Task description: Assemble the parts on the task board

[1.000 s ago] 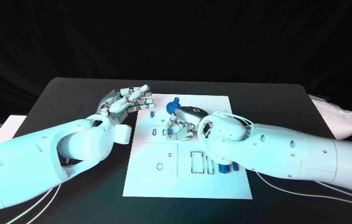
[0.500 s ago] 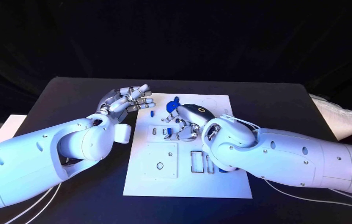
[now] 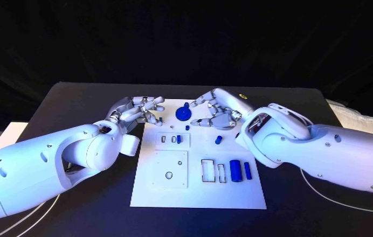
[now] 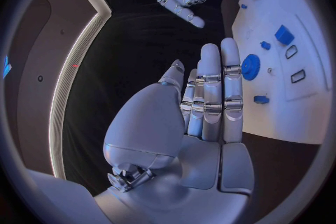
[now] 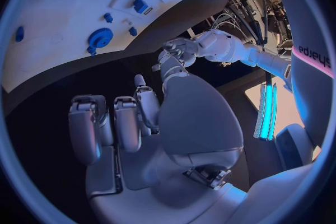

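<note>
- Lifted off the task board since half a second ago, the right hand is now held above the board's far right part, where earlier it was pressed down among the small parts near the board's middle.
- Nothing is held in the right hand; its fingers are partly curled and apart, with the palm turned toward the left hand.
- In the right wrist view the right hand is seen from behind, fingers bent and nothing between them.
- The left hand is held just beside the board's far left corner, much as before, with its fingers close together and stretched toward the board, gripping nothing.
- In the left wrist view the left hand is shown with straight fingers side by side.
- The white task board is laid flat in the middle of the black counter.
- A blue gear is seen on the far part of the board, between the two hands.
- A small blue peg is seen on the board near the right hand.
- A blue cylinder and a thinner blue pin are placed side by side at the board's right edge, next to rectangular slots.
- A small blue part stands in a slot near the board's middle.
</note>
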`<state>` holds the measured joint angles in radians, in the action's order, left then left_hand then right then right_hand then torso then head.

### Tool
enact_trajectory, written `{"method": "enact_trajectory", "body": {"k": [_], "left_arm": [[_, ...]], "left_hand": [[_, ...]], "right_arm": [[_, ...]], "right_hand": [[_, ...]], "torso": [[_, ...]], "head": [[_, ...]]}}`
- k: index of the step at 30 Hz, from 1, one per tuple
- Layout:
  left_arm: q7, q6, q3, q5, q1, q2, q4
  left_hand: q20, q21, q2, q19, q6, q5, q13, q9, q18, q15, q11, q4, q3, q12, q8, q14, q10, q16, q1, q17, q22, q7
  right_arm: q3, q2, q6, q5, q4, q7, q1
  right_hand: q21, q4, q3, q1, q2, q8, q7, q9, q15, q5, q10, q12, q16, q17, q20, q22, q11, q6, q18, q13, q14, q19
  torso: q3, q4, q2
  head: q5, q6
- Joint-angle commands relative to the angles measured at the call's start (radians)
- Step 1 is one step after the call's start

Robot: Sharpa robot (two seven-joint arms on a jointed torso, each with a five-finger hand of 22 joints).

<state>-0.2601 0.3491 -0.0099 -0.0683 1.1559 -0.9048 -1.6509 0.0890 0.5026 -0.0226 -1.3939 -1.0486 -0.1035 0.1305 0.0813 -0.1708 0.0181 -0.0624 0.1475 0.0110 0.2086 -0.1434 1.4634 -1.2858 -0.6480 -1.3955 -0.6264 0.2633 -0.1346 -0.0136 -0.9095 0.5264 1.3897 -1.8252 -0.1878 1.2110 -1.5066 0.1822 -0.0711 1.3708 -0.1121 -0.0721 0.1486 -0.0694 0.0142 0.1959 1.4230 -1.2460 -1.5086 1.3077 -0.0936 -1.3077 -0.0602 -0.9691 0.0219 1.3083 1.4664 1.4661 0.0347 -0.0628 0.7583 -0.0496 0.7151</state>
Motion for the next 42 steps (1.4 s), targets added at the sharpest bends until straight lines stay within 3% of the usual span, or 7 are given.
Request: {"method": "enact_trajectory", "body": {"k": [1, 4, 7, 10, 13, 22, 42], "left_arm": [[0.315, -0.146, 0.001, -0.323, 0.007, -0.001, -0.004], [0.491, -0.221, 0.004, -0.5, 0.027, 0.0, -0.003], [0.629, -0.269, 0.005, -0.623, 0.055, 0.004, 0.001], [0.735, -0.321, 0.005, -0.721, 0.084, 0.012, 0.001], [0.815, -0.369, 0.005, -0.807, 0.109, 0.027, -0.001], [0.967, -0.465, 0.006, -0.935, 0.143, 0.1, 0.026], [1.028, -0.546, -0.001, -1.024, 0.15, 0.278, 0.192]], "left_hand": [[-0.023, 0.294, 0.002, -0.063, -0.018, 0.001, 0.064, 0.009, 0.036, 0.02, 0.03, 0.033, -0.016, 0.08, -0.017, 0.072, -0.057, -0.487, 0.043, -0.455, 0.313, 0.021], [-0.036, 0.511, 0.005, -0.062, -0.042, 0.006, 0.19, 0.035, 0.066, 0.038, 0.038, 0.092, -0.065, 0.23, -0.062, 0.076, -0.07, -0.73, 0.111, -0.714, 0.553, 0.037], [-0.043, 0.728, -0.005, -0.039, -0.014, 0.001, 0.518, 0.096, 0.087, 0.045, 0.054, 0.128, -0.121, 0.566, -0.151, 0.093, 0.022, -0.882, 0.104, -0.892, 0.795, 0.042], [-0.04, 0.824, -0.021, -0.048, -0.005, 0.006, 0.748, 0.149, 0.099, 0.047, 0.057, 0.138, -0.16, 0.784, -0.226, 0.107, 0.003, -0.923, 0.121, -0.944, 0.918, 0.058], [-0.044, 0.863, -0.033, -0.055, 0.007, 0.012, 0.841, 0.183, 0.104, 0.046, 0.061, 0.142, -0.184, 0.867, -0.269, 0.107, -0.014, -0.923, 0.142, -0.944, 0.97, 0.064], [-0.051, 0.891, -0.042, -0.057, 0.026, 0.054, 0.904, 0.252, 0.109, 0.055, 0.074, 0.144, -0.251, 0.917, -0.36, 0.107, -0.019, -0.923, 0.205, -0.944, 1.011, 0.078], [-0.059, 0.94, -0.057, -0.087, 0.058, 0.055, 0.947, 0.303, 0.124, 0.061, 0.082, 0.143, -0.29, 0.953, -0.424, 0.107, -0.033, -0.923, 0.216, -0.944, 1.089, 0.085]], "right_arm": [[0.0, -0.035, -0.012, -0.242, 0.004, 0.109, 0.015], [0.0, -0.073, -0.013, -0.353, 0.012, 0.139, 0.033], [0.0, -0.098, -0.005, -0.457, 0.025, 0.171, 0.043], [-0.001, -0.111, -0.002, -0.551, 0.044, 0.201, 0.048], [-0.002, -0.115, -0.001, -0.599, 0.064, 0.219, 0.05], [-0.004, -0.112, -0.017, -0.632, 0.098, 0.226, 0.052], [-0.008, -0.106, -0.052, -0.582, 0.116, 0.209, 0.052]], "right_hand": [[0.003, 0.0, -0.007, 0.007, 0.005, -0.001, -0.002, -0.001, 0.001, 0.008, -0.005, 0.003, 0.004, 0.119, 0.001, -0.113, 0.001, -0.006, 0.012, 0.053, 0.075, 0.021], [0.003, -0.003, -0.01, 0.01, 0.014, -0.003, -0.002, -0.002, 0.001, 0.016, -0.004, 0.002, 0.004, 0.118, 0.001, -0.112, 0.002, -0.009, 0.012, 0.053, 0.075, 0.021], [0.007, -0.01, -0.015, 0.018, 0.025, -0.006, -0.003, -0.003, 0.002, 0.029, -0.007, 0.007, 0.007, 0.112, 0.002, -0.104, 0.003, -0.017, 0.014, 0.05, 0.074, 0.016], [0.014, -0.022, -0.025, 0.031, 0.04, -0.024, -0.009, -0.009, 0.006, 0.044, -0.01, 0.01, 0.009, 0.11, 0.005, -0.089, 0.008, -0.052, 0.018, 0.047, 0.073, 0.007], [0.017, -0.026, -0.028, 0.034, 0.046, -0.032, -0.013, -0.011, 0.009, 0.048, -0.013, 0.014, 0.011, 0.107, 0.007, -0.083, 0.012, -0.069, 0.019, 0.044, 0.072, 0.004], [0.022, -0.028, -0.013, 0.017, 0.039, -0.027, -0.013, -0.006, 0.01, -0.01, -0.02, 0.026, 0.015, 0.102, 0.01, -0.075, 0.012, -0.063, 0.021, 0.035, 0.071, 0.0], [0.027, -0.028, 0.006, -0.002, 0.043, -0.023, -0.012, -0.003, 0.009, -0.041, -0.031, 0.044, 0.021, 0.093, 0.01, -0.065, 0.01, -0.057, 0.023, 0.022, 0.069, -0.006]], "torso": [[-0.0039, 0.0039, -0.011], [-0.0075, 0.0067, -0.017], [-0.0108, 0.0104, -0.022], [-0.0153, 0.0137, -0.029], [-0.0171, 0.0158, -0.033], [-0.0231, 0.0189, -0.041], [-0.0228, 0.0207, -0.04]], "head": [[0.007, 0.006], [0.013, 0.008], [0.02, 0.012], [0.027, 0.014], [0.029, 0.014], [0.042, 0.028], [0.053, 0.04]]}}
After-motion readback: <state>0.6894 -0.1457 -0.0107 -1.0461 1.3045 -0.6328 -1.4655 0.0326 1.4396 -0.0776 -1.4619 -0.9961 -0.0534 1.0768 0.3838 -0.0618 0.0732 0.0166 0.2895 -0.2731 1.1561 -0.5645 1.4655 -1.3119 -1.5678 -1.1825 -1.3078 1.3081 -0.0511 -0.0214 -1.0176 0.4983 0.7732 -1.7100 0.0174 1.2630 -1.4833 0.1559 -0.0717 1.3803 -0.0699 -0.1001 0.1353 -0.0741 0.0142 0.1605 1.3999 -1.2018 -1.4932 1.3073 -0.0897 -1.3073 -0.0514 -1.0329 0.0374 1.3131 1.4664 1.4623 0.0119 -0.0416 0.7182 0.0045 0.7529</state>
